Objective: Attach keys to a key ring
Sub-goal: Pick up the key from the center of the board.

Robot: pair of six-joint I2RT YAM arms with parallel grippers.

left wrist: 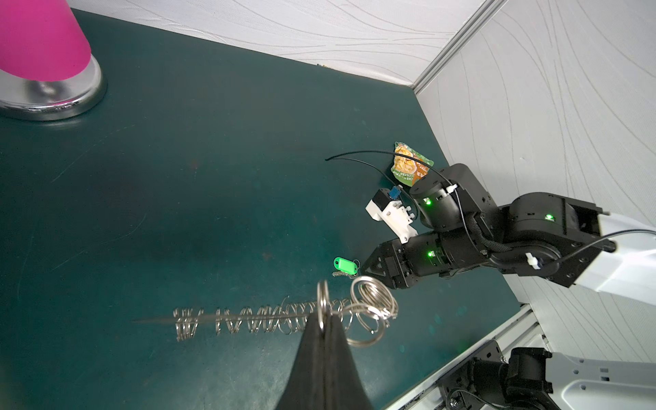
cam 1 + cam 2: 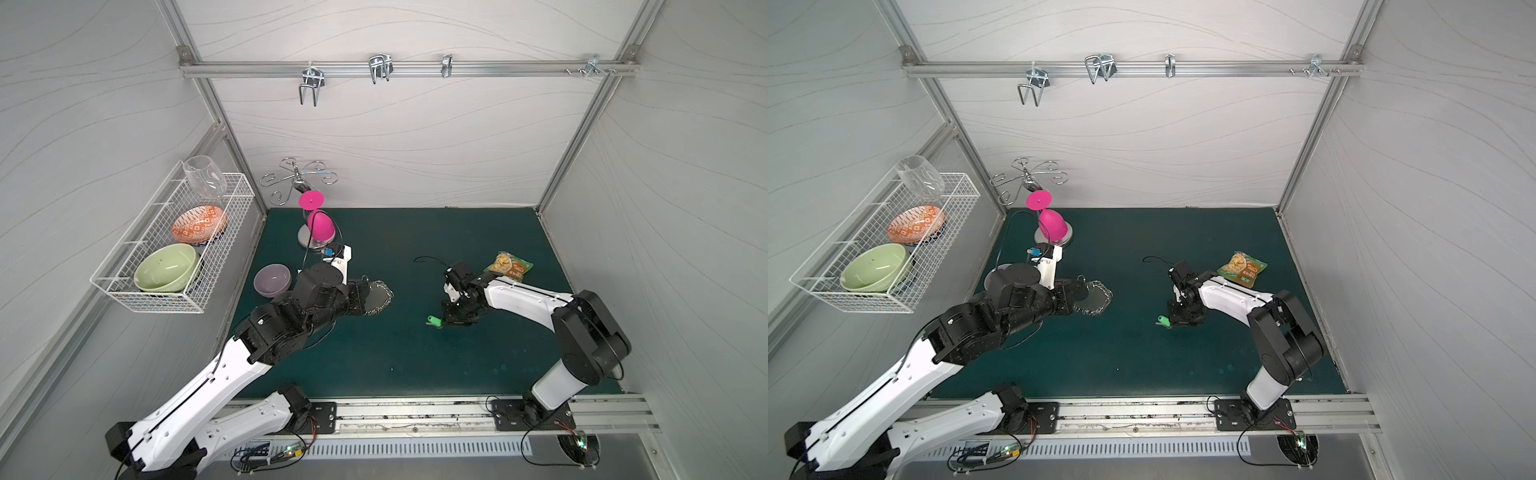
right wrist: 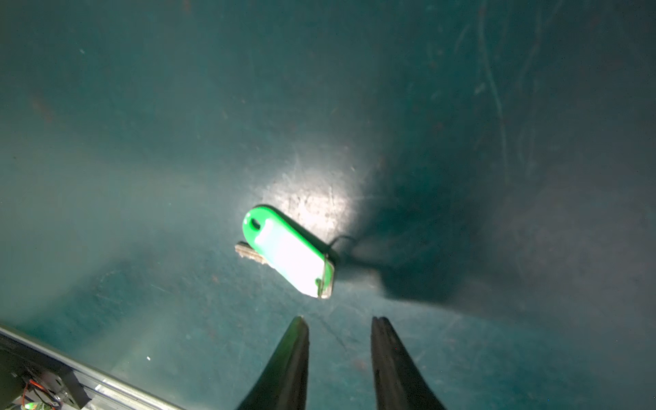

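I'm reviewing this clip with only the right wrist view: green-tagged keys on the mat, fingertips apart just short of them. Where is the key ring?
Observer: The left hand is shut on the key ring, pinching its rim.
Operator: Close to the keys?
Observer: No; bare mat separates the key ring from the keys in both top views.
Operator: Anything else near the right hand?
Observer: A snack packet lies on the mat beyond the right arm, apart from the keys.
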